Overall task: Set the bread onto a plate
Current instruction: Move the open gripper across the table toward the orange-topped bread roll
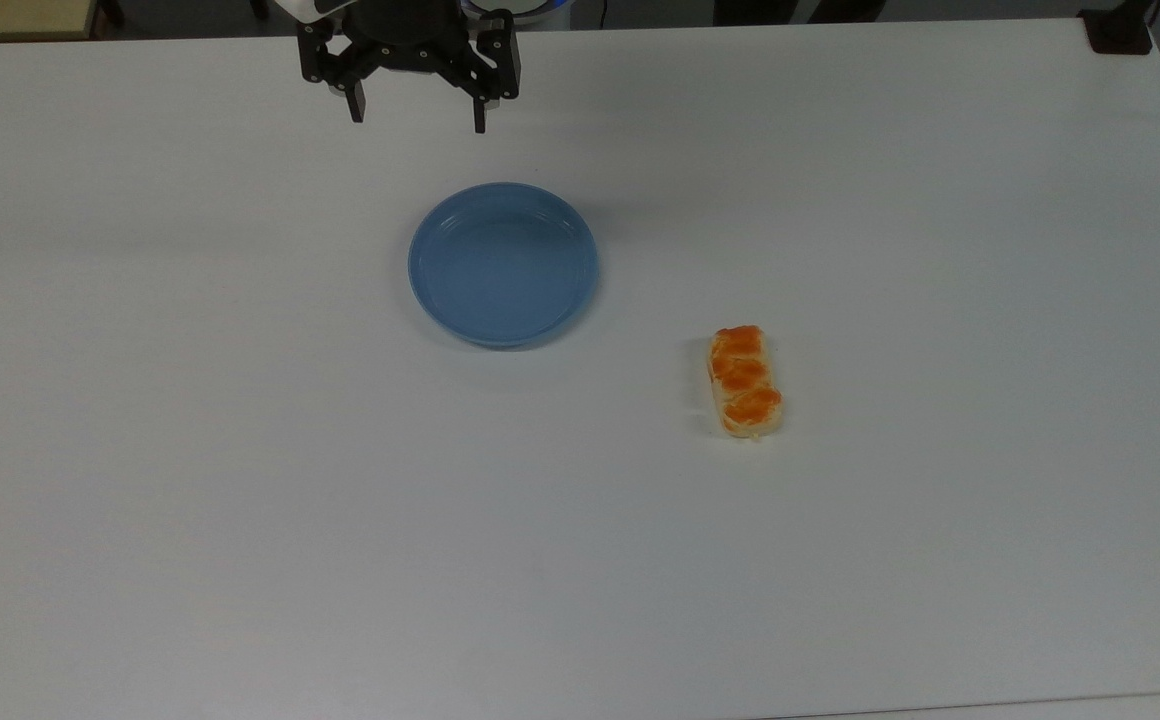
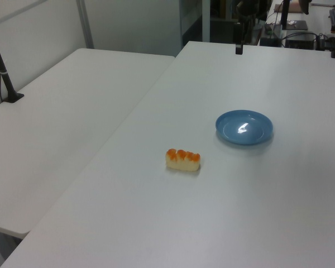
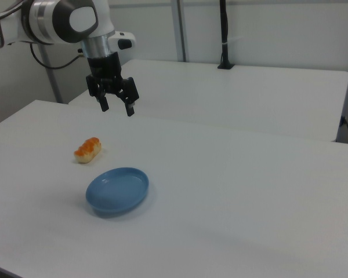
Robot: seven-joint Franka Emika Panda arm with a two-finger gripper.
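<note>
In the top view, one bread [image 1: 744,382] lies nearest on the white table [image 1: 240,500], lengthwise toward the far edge and clear all round, so fingers could likely straddle its long sides. Beyond it, well apart, sits one plate [image 1: 503,263], bare and probably waiting to receive it. Farthest, one gripper [image 1: 418,112] hangs above the table's far edge, spread wide and holding nothing.
</note>
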